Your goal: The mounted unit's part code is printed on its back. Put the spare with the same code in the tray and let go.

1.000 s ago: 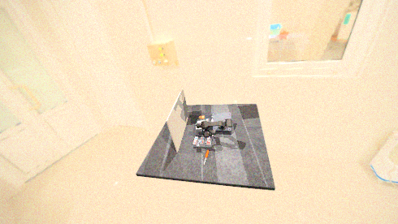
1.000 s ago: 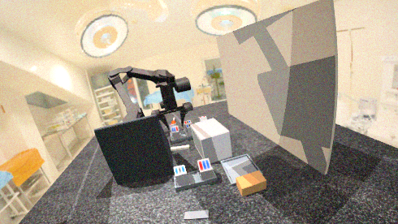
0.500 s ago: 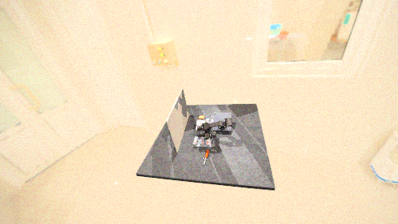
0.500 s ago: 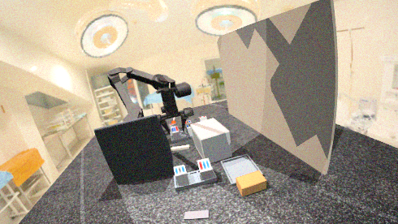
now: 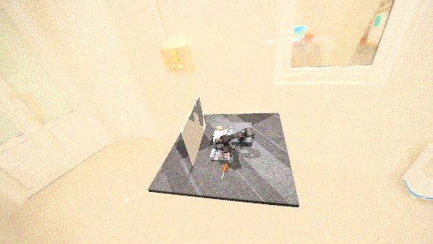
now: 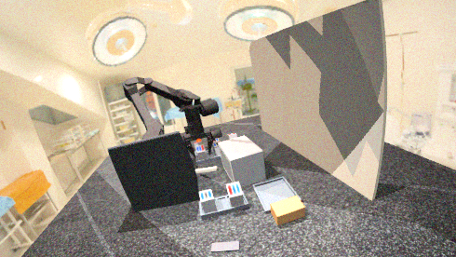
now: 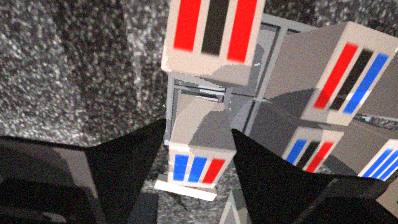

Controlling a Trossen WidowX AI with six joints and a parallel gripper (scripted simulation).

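Observation:
In the wrist view my open gripper (image 7: 200, 128) (image 6: 201, 150) (image 5: 226, 149) has its fingertips on either side of a pale spare with blue, blue and red stripes (image 7: 197, 169). No grip on it shows. That spare stands in a grey rack (image 7: 268, 37). Beside it are a red-black-red spare (image 7: 215, 30), a red-black-blue one (image 7: 345, 82), a blue-black-red one (image 7: 311, 150) and a three-blue one (image 7: 382, 161). The shallow grey tray (image 6: 274, 190) holds nothing visible. I cannot tell which unit is the mounted one, and no code on a back is readable.
A grey-white box (image 6: 247, 160) stands between rack and tray. An orange block (image 6: 288, 210) is at the tray's front edge. A black panel (image 6: 155, 172), a low holder (image 6: 224, 212) with two striped units, a tall panel (image 6: 298, 93) (image 5: 193, 137) and an orange-handled tool (image 5: 224, 168) stand or lie around.

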